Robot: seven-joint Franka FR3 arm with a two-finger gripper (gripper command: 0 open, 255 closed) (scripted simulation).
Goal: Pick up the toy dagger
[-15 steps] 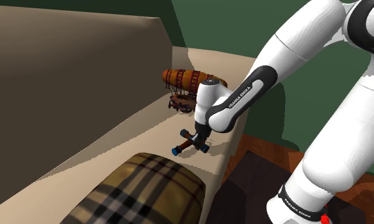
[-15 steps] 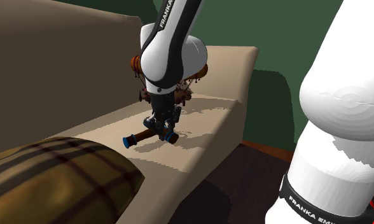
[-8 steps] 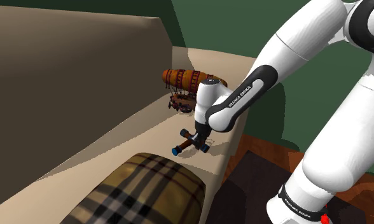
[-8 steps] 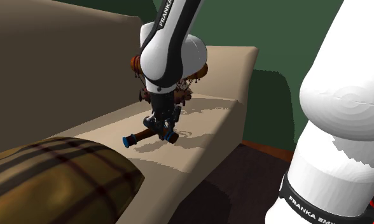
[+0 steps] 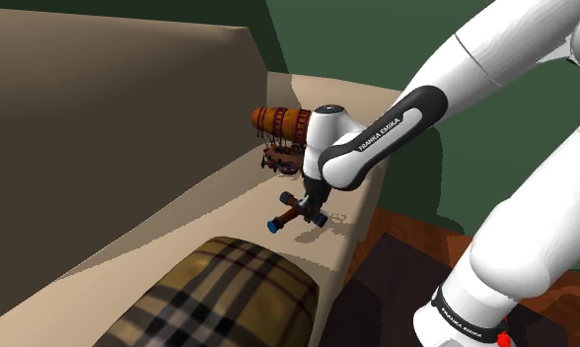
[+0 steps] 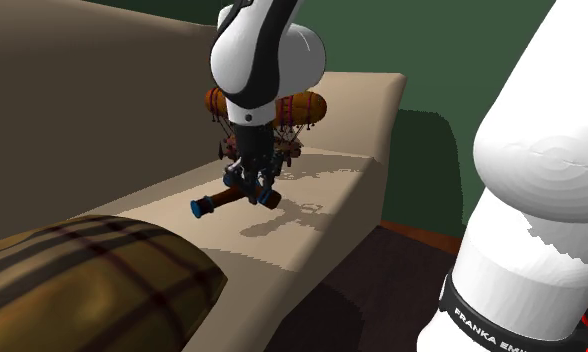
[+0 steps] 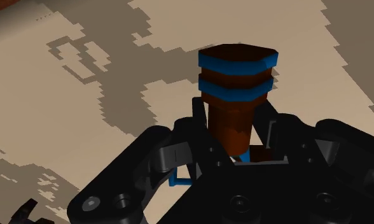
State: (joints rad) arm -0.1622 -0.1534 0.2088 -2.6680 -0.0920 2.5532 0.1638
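**The Dagger Is in the Robot's Grip**

The black gripper (image 5: pixel 305 204) points down over the tan sofa seat (image 5: pixel 219 212). Its two fingers are closed tight on the toy dagger (image 5: pixel 288 218). The dagger is brown with blue bands.

In the second exterior view, the gripper (image 6: pixel 250 185) holds the dagger (image 6: pixel 218 201) near its cross piece. The long handle sticks out sideways, almost flat, toward the plaid cushion (image 6: pixel 92 270). A shadow lies on the seat under it, so the dagger looks lifted a little off the sofa.

In the wrist view, the handle (image 7: pixel 235 83) pokes out from between the fingers of the gripper (image 7: pixel 236 137), and its blue-banded end is the far end.

A toy airship (image 5: pixel 283 123) sits just behind the gripper. The way up looks free, so the next move is likely straight up, with the dagger kept level
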